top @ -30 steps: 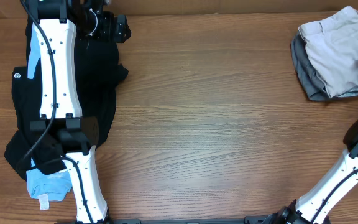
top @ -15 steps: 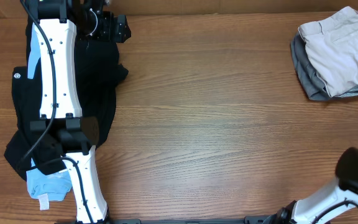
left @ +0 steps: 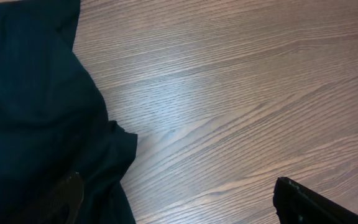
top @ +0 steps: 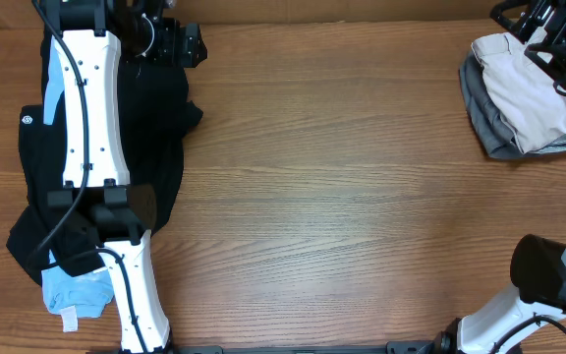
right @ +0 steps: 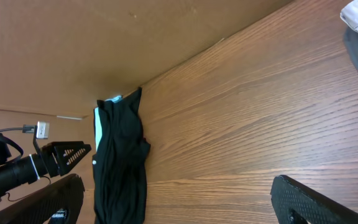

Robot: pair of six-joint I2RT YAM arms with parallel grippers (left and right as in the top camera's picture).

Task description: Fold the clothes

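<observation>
Black garments (top: pixel 155 147) with a small white logo (top: pixel 27 119) lie heaped at the left of the table, under my left arm. A light-blue garment (top: pixel 72 292) pokes out at the heap's near end. Folded beige shorts (top: pixel 534 93) lie on a grey garment (top: pixel 480 118) at the back right. My left gripper (top: pixel 175 41) is open and empty at the black heap's far end; its wrist view shows black cloth (left: pixel 36 112) beside the open gripper (left: pixel 176 186). My right gripper (top: pixel 543 25) is open and empty above the shorts' far edge; its wrist view (right: pixel 178 186) looks across at the black garments (right: pixel 120 162).
The wooden table (top: pixel 342 197) stretches bare between the two piles. A brown wall (right: pixel 104 43) runs along the table's far edge. The right arm's base link (top: pixel 548 280) stands at the near right corner.
My right gripper has risen and moved in from the right edge at the back right, over the far edge of the folded shorts. The left arm and the garments have not moved.
</observation>
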